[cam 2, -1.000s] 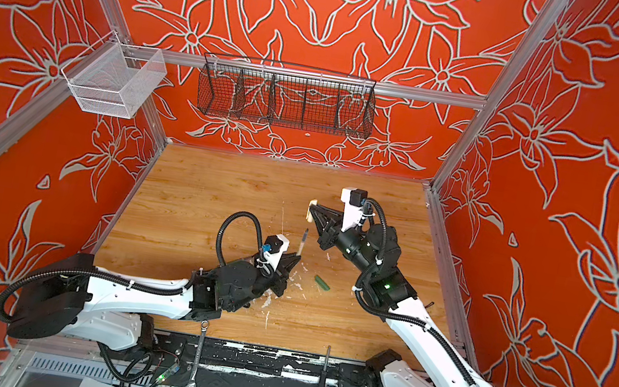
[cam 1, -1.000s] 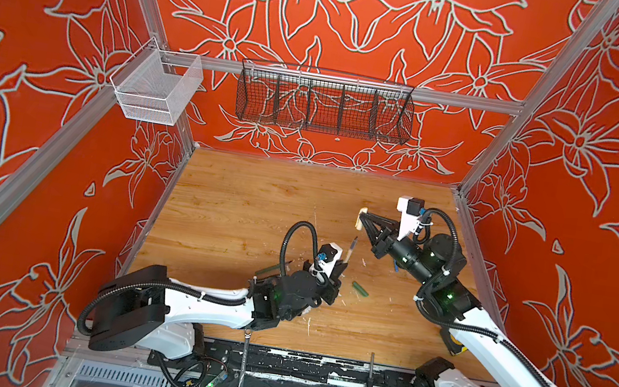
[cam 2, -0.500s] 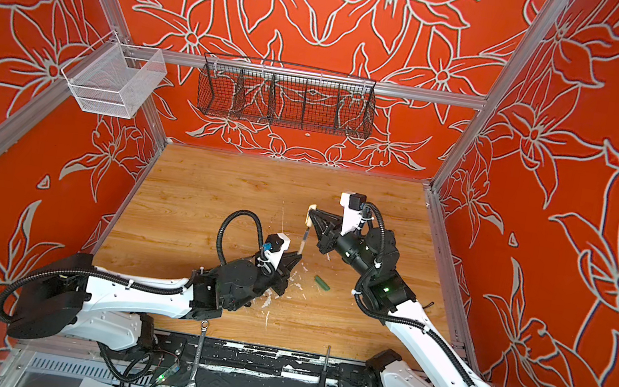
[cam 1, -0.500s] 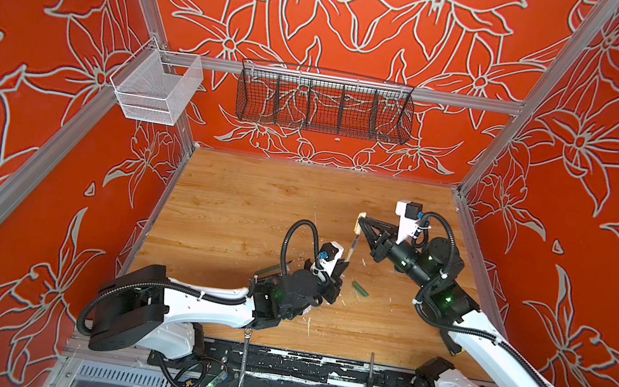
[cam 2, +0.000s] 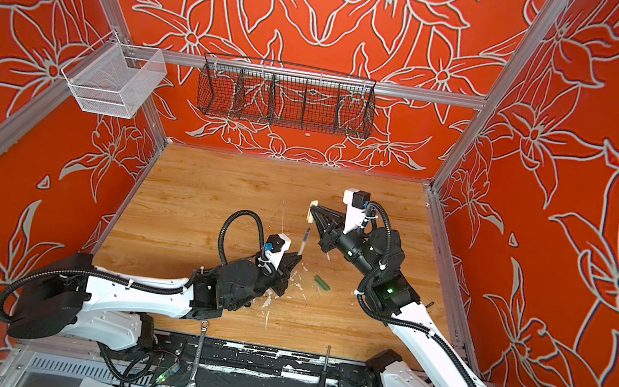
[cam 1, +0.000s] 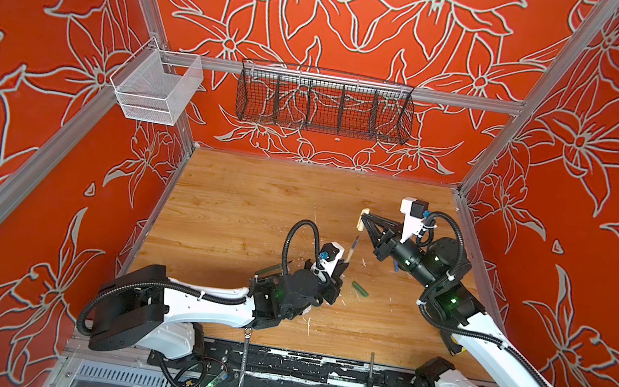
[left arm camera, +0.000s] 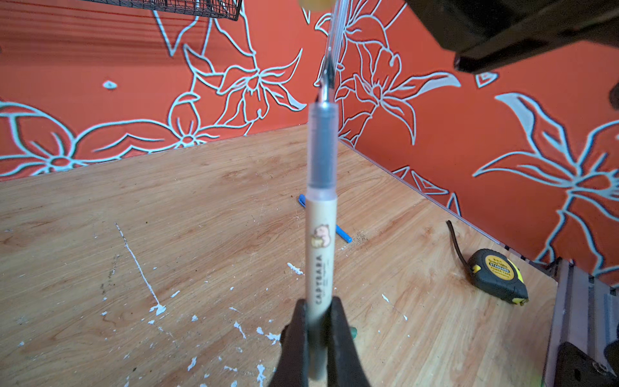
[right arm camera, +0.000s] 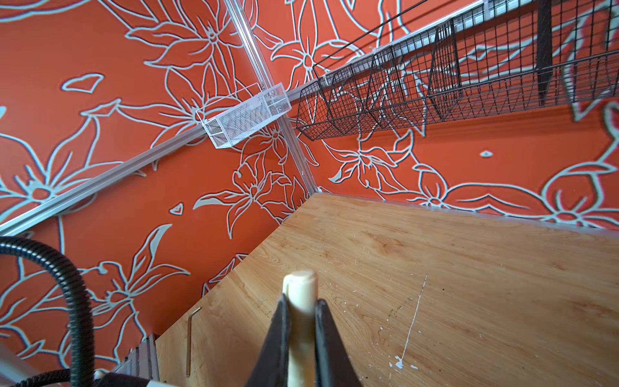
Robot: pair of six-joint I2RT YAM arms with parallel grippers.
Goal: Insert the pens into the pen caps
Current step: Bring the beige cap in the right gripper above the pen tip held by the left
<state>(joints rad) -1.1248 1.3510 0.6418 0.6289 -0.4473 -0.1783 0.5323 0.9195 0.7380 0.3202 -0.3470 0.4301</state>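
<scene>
My left gripper (cam 1: 344, 266) (left arm camera: 317, 321) is shut on the tan pen (cam 1: 352, 250) (cam 2: 304, 241) (left arm camera: 321, 234), which stands upright with its dark tip up. Just above that tip hangs the tan pen cap (cam 1: 361, 219) (cam 2: 311, 211) (right arm camera: 299, 291), with my right gripper (cam 1: 365, 219) (right arm camera: 300, 310) shut on it; in both top views a small gap shows between tip and cap. A short green tube (cam 1: 360, 289) (cam 2: 322, 283) lies on the wooden table (cam 1: 238, 208) between the arms. A blue pen (left arm camera: 343, 234) lies on the table behind the tan pen.
A yellow-black tape measure (left arm camera: 495, 276) sits by the right wall. A hex key (right arm camera: 189, 338) lies near the left table edge. A silver wrench (cam 1: 243, 361) and dark rod (cam 1: 368, 380) rest on the front rail. A black wire basket (cam 1: 323, 106) and a white basket (cam 1: 156, 88) hang high.
My right gripper has shifted very slightly with the tan cap, staying over the pen tip. The left arm and pen have not moved.
</scene>
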